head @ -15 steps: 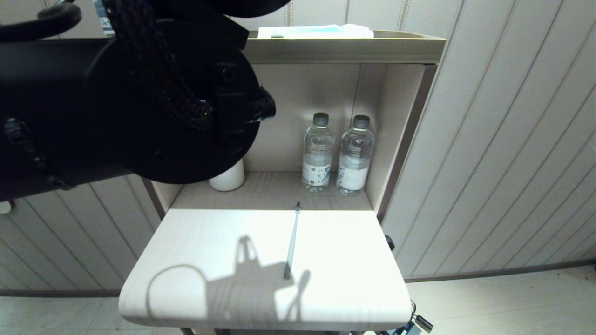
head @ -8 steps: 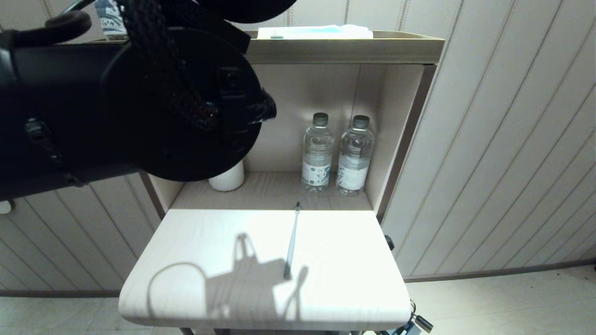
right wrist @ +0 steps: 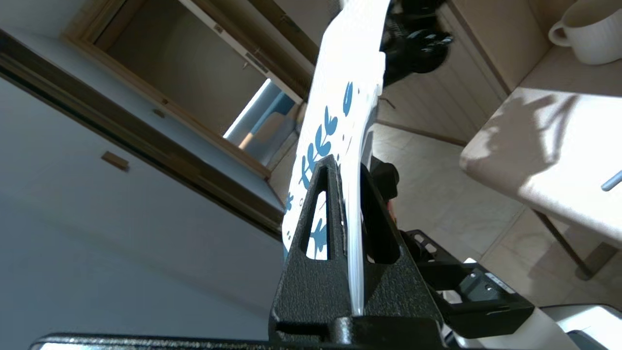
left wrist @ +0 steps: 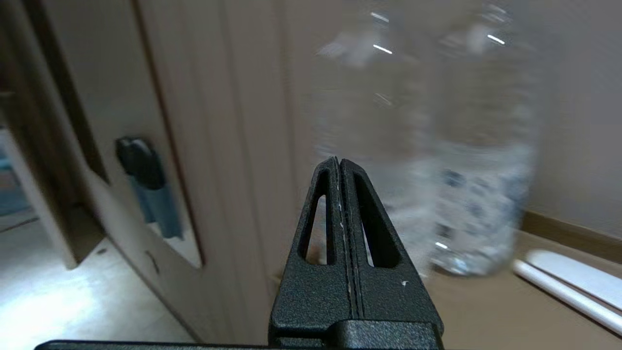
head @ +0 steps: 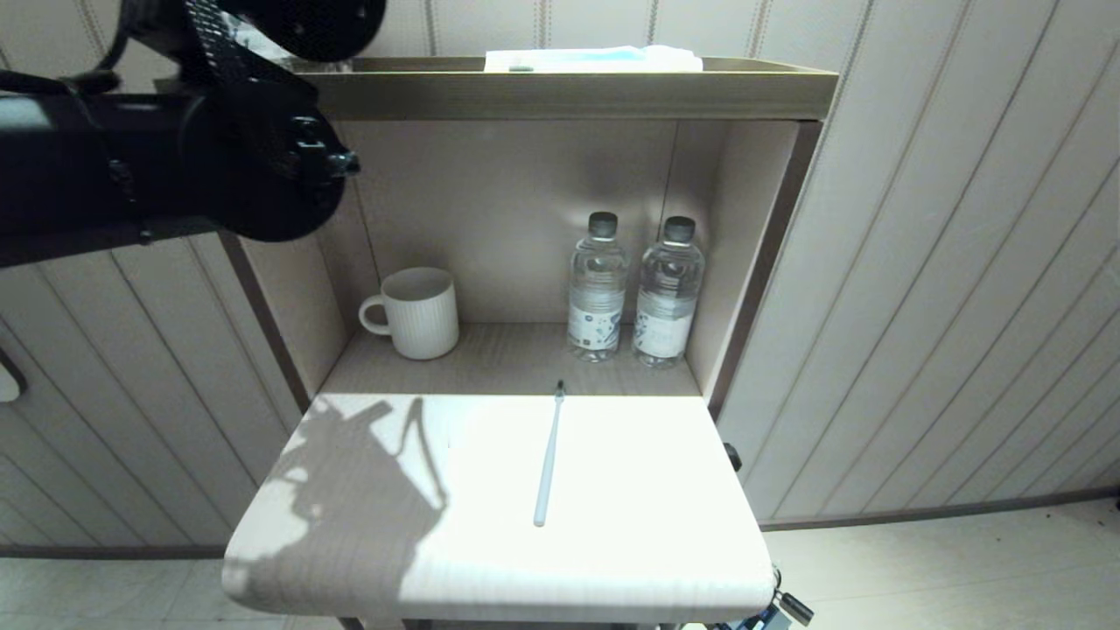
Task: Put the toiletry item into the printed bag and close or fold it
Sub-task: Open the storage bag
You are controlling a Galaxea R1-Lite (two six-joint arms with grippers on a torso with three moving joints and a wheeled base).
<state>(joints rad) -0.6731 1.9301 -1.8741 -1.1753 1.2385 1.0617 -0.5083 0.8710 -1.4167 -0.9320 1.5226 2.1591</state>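
White plastic with a blue leaf print is seen pinched edge-on between the pressed-together fingers of the right gripper (right wrist: 346, 167): the printed bag (right wrist: 335, 116) is held up in the air, well off to the side of the light wood table (head: 665, 542). The toothbrush (head: 549, 455) is left lying on that table, well apart from the bag and from both grippers, its dark head toward the shelf. The step in hand is judged to be the carrying of the bag toward the work surface; nothing has yet been put inside.

The left gripper (left wrist: 340, 167) is seen pressed together on nothing, up beside the shelf unit with blurred water bottles (left wrist: 437, 146) just ahead of its tips.

Next, the bag would probably have to be laid down or its mouth opened, and the toothbrush picked up by the free gripper.

No writing can be read; the labels of the two bottles (head: 634, 289) show only small dark marks.
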